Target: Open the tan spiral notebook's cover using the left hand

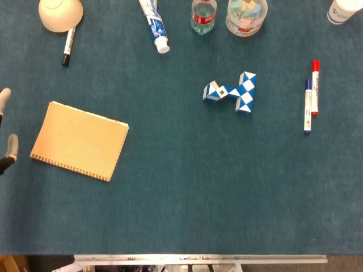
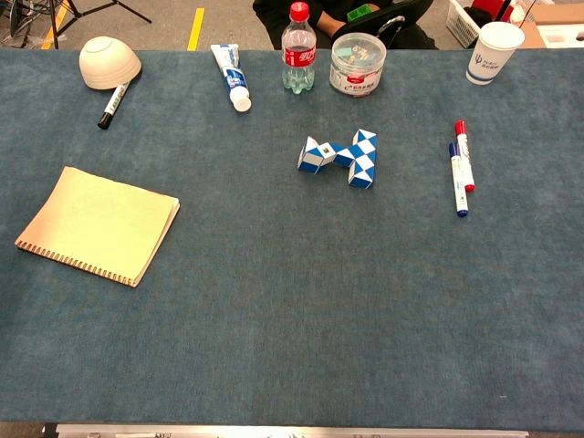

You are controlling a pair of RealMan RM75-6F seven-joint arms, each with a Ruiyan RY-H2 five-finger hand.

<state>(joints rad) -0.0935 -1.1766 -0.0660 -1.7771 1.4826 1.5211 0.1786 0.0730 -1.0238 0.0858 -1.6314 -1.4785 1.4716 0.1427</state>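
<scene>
The tan spiral notebook lies flat and closed on the blue table cloth at the left, its spiral binding along the near edge. Only fingertips of my left hand show at the far left edge of the head view, spread apart and holding nothing, a short gap left of the notebook. The chest view does not show that hand. My right hand appears in neither view.
Along the far edge stand an upturned bowl, a black marker, a toothpaste tube, a bottle, a clear tub and a paper cup. A blue-white twist puzzle and two markers lie mid-right.
</scene>
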